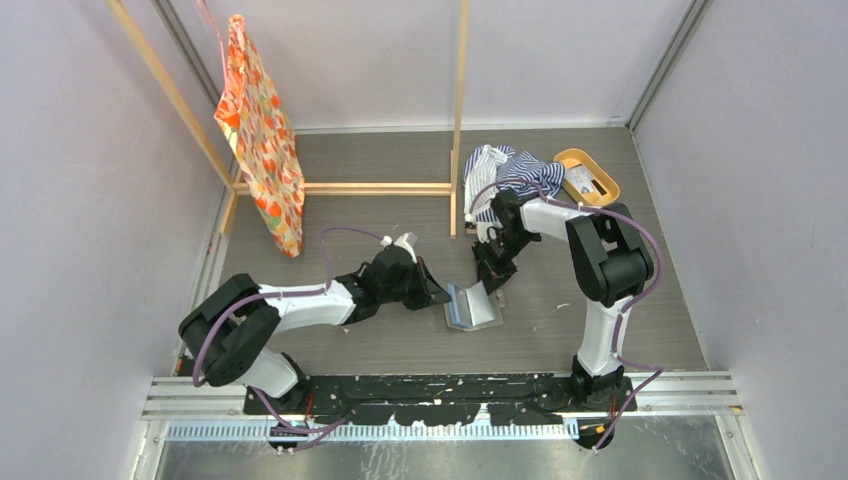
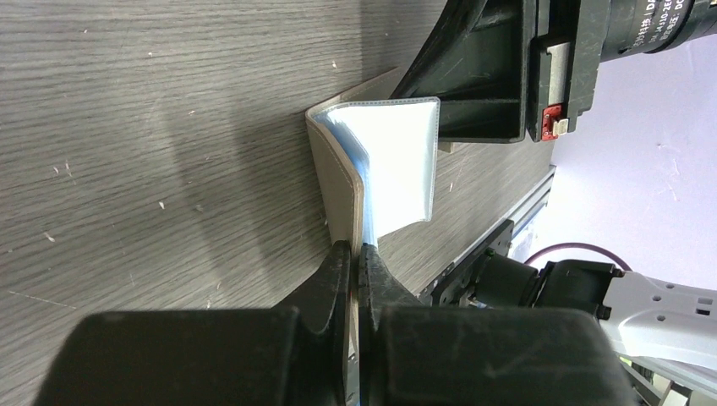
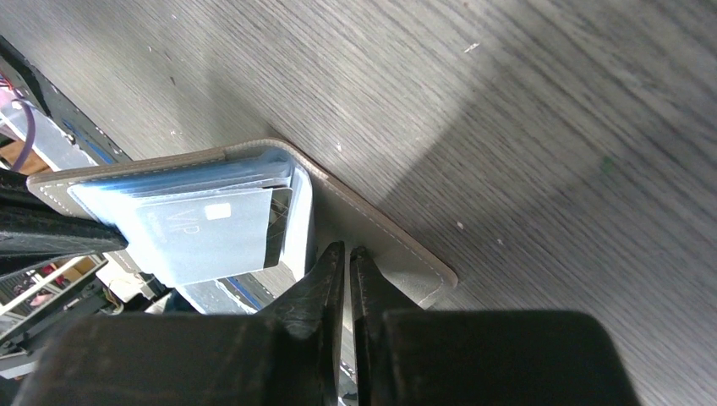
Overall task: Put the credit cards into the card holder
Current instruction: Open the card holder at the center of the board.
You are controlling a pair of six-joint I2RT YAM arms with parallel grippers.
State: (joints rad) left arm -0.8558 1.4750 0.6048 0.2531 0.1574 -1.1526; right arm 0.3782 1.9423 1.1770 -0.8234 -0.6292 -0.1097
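The grey-taupe card holder [image 1: 472,306] lies open on the table between the two arms. One cover [image 2: 336,182] stands upright, and my left gripper [image 2: 356,252] is shut on its near edge. A clear inner sleeve [image 2: 402,161] fans out to the right of that cover. A pale blue credit card [image 3: 203,230] marked VIP sits in the sleeves, with a darker card edge behind it. My right gripper [image 3: 347,254] has its jaws almost together, with nothing seen between them. Its tips are over the flat taupe cover [image 3: 397,245]. The same gripper [image 1: 490,272] is at the holder's far right corner.
An oval orange tray [image 1: 600,190] with small items stands at the back right. A striped cloth [image 1: 510,170] lies beside it. A wooden frame [image 1: 458,120] holds an orange patterned cloth [image 1: 262,140] at the back left.
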